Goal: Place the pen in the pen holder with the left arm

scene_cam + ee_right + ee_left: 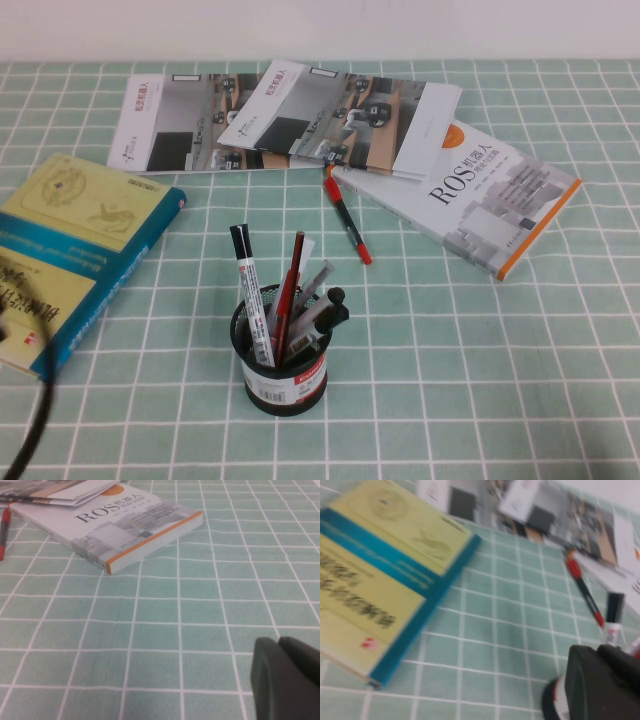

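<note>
- My left gripper (600,652) shows only in my left wrist view, as a dark blurred mass in one corner, hanging high over the green checked tablecloth (450,400). The fingertips look pressed close together with nothing between them.
- My right gripper (277,645) shows only in my right wrist view — dark fingers over bare cloth, well apart from everything else. They too sit together, one thin seam between them, holding nothing.
- The pen (347,222) — black barrel, red cap and red end — lies flat on the cloth, slanting. Its far end is right at the corner of the white ROS book (480,205), near the edge of the brochures (300,115). Its near end points to the right of the pen holder (285,385).
- In my left wrist view the pen (584,592) lies beyond my left gripper, apart from it.
- The pen holder stands upright on the cloth, a black mesh cup with a white and red label low on it. It is apart from the pen.
- In the holder stand a white marker with a black cap (250,295), a thin dark-red pencil (290,290) and some grey and black pens, all leaning.
- A yellow and teal book (70,250) lies flat at my left; the same book (385,580) fills much of my left wrist view.
- A loose black cable (35,425) curves across the near corner on my left side in the high view.
</note>
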Motion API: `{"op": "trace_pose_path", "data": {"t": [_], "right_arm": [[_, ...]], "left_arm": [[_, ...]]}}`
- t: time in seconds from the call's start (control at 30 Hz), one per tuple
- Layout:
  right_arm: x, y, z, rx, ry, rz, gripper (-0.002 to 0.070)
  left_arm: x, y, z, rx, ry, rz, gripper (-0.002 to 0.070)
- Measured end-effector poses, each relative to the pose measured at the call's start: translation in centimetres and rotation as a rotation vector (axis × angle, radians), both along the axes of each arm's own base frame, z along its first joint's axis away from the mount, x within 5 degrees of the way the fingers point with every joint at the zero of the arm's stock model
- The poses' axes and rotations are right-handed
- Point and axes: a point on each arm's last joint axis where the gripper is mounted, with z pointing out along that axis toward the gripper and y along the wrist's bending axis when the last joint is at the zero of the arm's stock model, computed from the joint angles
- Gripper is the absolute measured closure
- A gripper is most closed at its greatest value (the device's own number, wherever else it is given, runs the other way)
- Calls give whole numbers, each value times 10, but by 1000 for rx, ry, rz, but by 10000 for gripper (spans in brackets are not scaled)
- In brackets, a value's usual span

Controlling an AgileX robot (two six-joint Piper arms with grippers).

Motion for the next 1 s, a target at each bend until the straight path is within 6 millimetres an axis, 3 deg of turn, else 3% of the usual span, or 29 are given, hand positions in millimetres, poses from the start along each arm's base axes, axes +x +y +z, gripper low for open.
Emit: {"op": "trace_pose_path", "data": {"t": [0.27,0.57,0.8,1.0], "right_arm": [[0,0,0,0,0,0,696],[0,0,0,0,0,0,696],[0,0,0,0,0,0,696],[0,0,0,0,0,0,696]], "left_arm": [[63,-23,9,12,123,-165,678],[150,-47,31,39,179,-261,678],[215,-108,35,44,201,-388,678],[258,-166,21,154,291,-438,678]]}}
